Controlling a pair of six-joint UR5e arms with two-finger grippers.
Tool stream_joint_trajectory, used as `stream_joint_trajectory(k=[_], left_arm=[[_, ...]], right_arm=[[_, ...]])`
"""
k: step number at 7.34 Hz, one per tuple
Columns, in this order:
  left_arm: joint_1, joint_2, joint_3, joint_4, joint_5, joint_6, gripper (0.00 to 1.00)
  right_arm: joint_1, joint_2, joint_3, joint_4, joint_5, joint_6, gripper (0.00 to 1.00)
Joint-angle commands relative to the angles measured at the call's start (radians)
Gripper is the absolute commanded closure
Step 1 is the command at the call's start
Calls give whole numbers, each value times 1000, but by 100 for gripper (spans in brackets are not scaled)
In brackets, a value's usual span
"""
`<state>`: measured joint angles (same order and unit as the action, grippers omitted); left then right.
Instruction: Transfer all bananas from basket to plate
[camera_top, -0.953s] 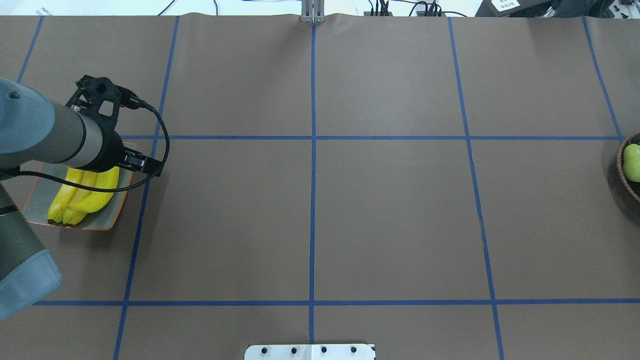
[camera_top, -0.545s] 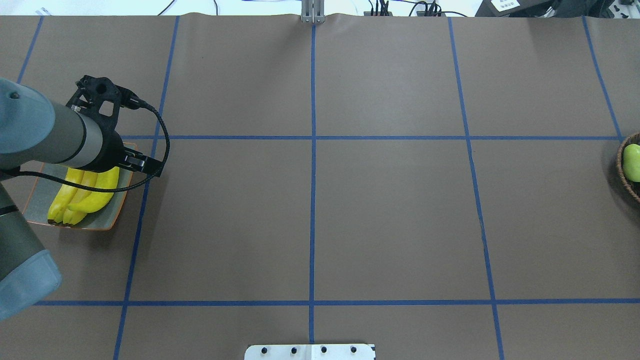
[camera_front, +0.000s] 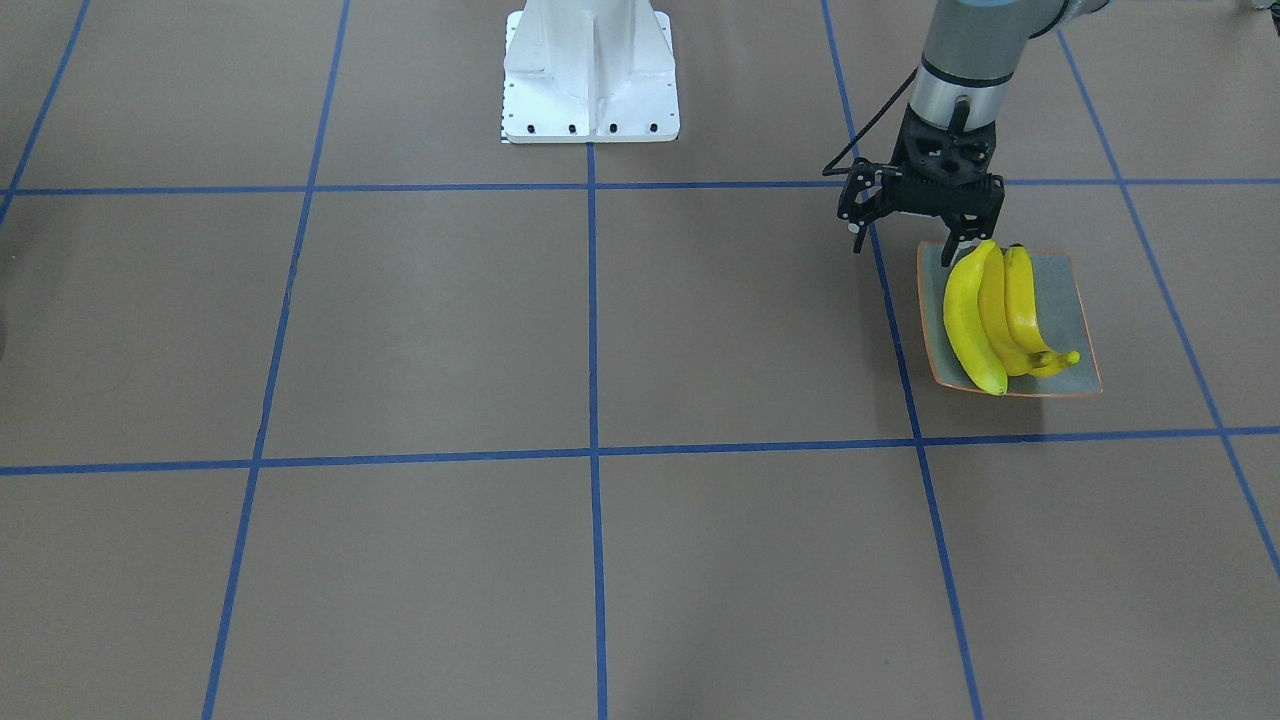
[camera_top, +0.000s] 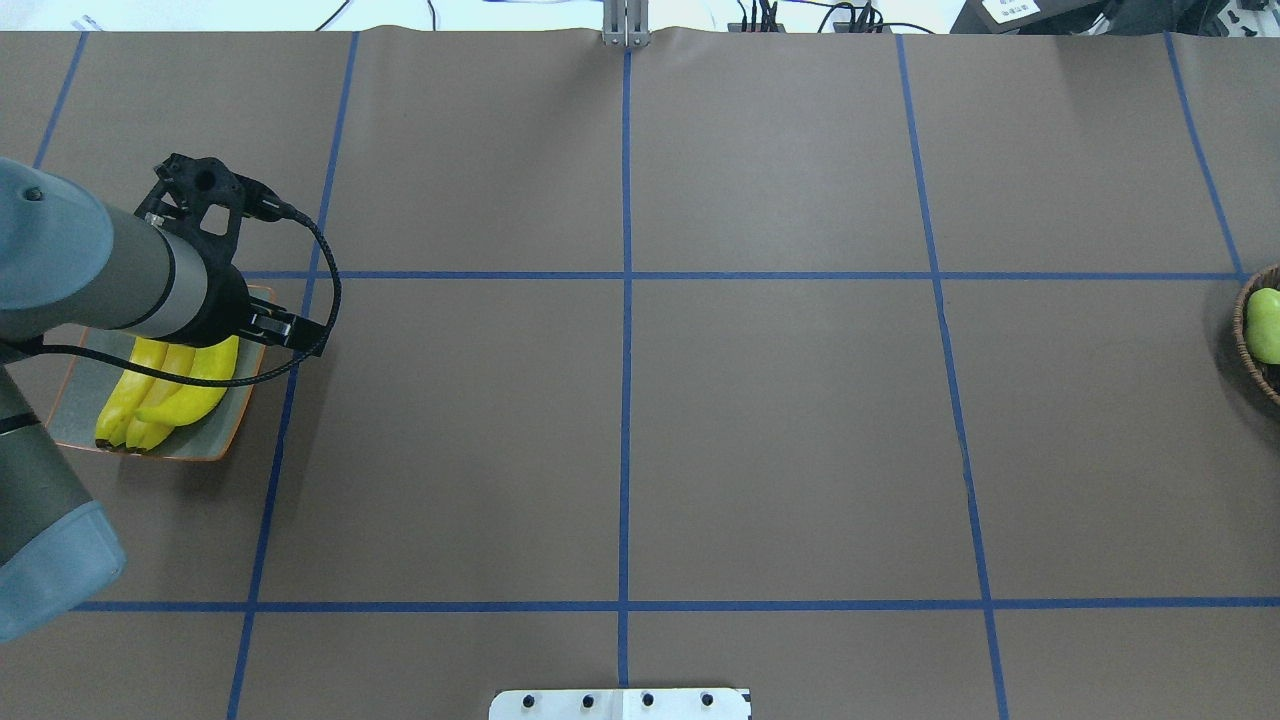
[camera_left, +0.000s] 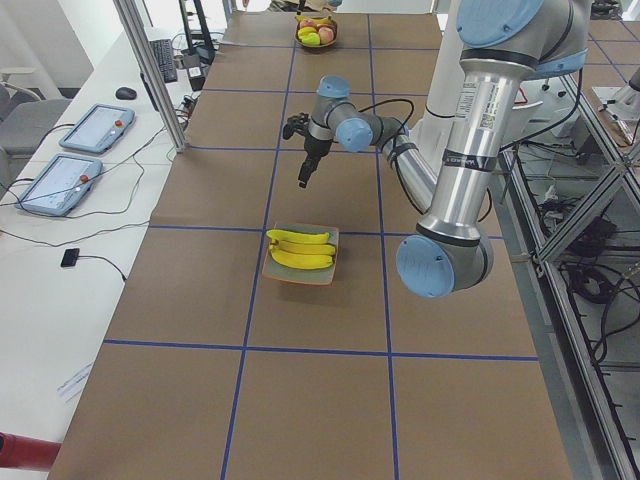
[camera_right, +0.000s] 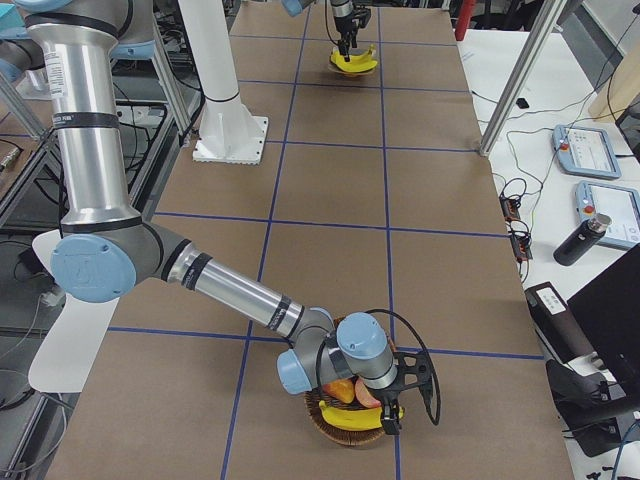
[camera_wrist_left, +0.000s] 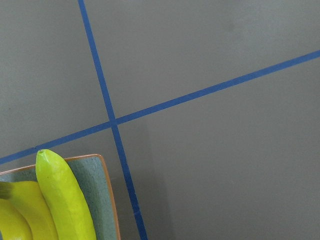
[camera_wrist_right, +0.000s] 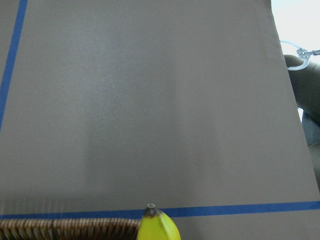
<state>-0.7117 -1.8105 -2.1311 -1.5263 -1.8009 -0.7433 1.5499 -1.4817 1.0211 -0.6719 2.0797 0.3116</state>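
**Fetching the last banana.** The right arm is reaching into the basket (camera_right: 322, 418) at the right end of the worktop (camera_front: 600, 330), where one banana (camera_right: 362, 420) is lying among other fruit (camera_right: 345, 392). The right claw (camera_right: 388, 418) is coming down towards that banana, its jaws wide open and not yet gripping. Three bananas (camera_front: 985, 315) are lying side by side on the plate (camera_front: 1068, 305), well apart from the basket. The left claw (camera_front: 968, 245) is hovering beside the plate's edge nearest the worktop's middle, its jaws looking parted and carrying nothing.

For a sound lift, the right claw should be closing across the banana's middle, then rising straight until clear of the rim and the neighbouring fruit. With plate and basket at opposite ends, a hand-over is probably needed. The left claw should be taking the free end before release, then laying the banana along the others, not across them.
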Motion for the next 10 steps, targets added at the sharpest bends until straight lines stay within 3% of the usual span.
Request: stream_joint_trajectory(k=[1, 3, 5, 8, 10], left_arm=[[1, -12, 3, 0, 0, -1, 0], [3, -21, 10, 0, 2, 1, 0], [3, -27, 10, 0, 0, 1, 0], [5, -29, 11, 0, 2, 1, 0], [5, -50, 29, 0, 2, 1, 0]], right_arm=[[-43, 0, -18, 14, -73, 37, 4], [-56, 8, -36, 14, -146, 38, 6], [-92, 12, -38, 14, -161, 44, 8], [-134, 3, -38, 12, -205, 38, 22], [-134, -11, -39, 12, -260, 26, 22]])
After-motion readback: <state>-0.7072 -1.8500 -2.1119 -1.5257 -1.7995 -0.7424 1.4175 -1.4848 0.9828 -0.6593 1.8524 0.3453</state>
